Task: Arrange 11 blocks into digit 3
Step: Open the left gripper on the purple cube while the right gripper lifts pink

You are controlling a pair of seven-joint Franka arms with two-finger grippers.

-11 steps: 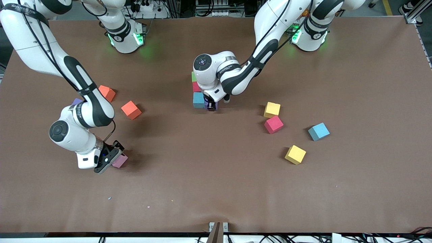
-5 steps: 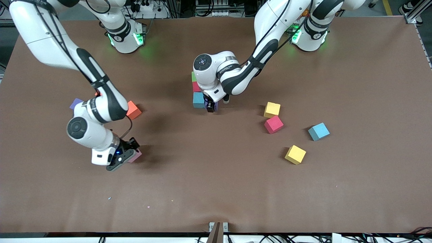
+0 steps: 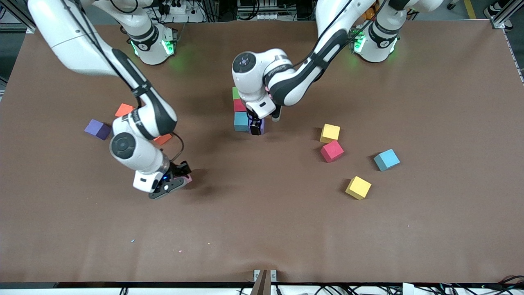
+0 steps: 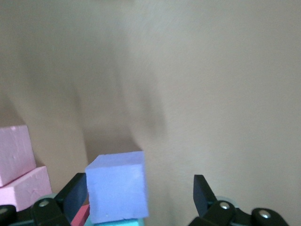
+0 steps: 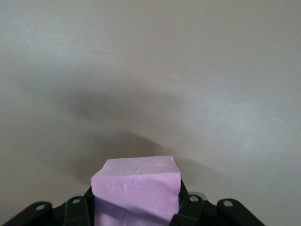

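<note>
The left gripper [image 3: 256, 128] is rising well above the column of blocks in the middle of the table, its fingers [image 4: 204, 190] spread apart above a purple block [image 4: 117, 186]. That block rests on the table beside a light blue block [image 3: 240, 121], on the side toward the left arm's end. Farther from the front camera than the light blue one, touching in a line, come a red block [image 3: 238, 105] and a green block [image 3: 235, 93]; the left arm's wrist covers part of both. In the left wrist view two pink blocks [image 4: 16, 160] show close by, one above the other.

The right gripper [image 3: 177, 182] is in the air over bare table, toward the right arm's end, clamped on a pink block [image 5: 137, 190] that fills the gap between its fingers.

Near the right arm lie a second purple block [image 3: 98, 129] and two orange blocks: one [image 3: 123, 110] clear of the arm, the other [image 3: 163, 139] mostly hidden under its forearm.

Toward the left arm's end, four loose blocks lie apart from the column: a yellow one [image 3: 330, 133] just beside another red one [image 3: 332, 150], a second light blue one [image 3: 386, 159], and a second yellow one [image 3: 358, 187] nearest the front camera.
</note>
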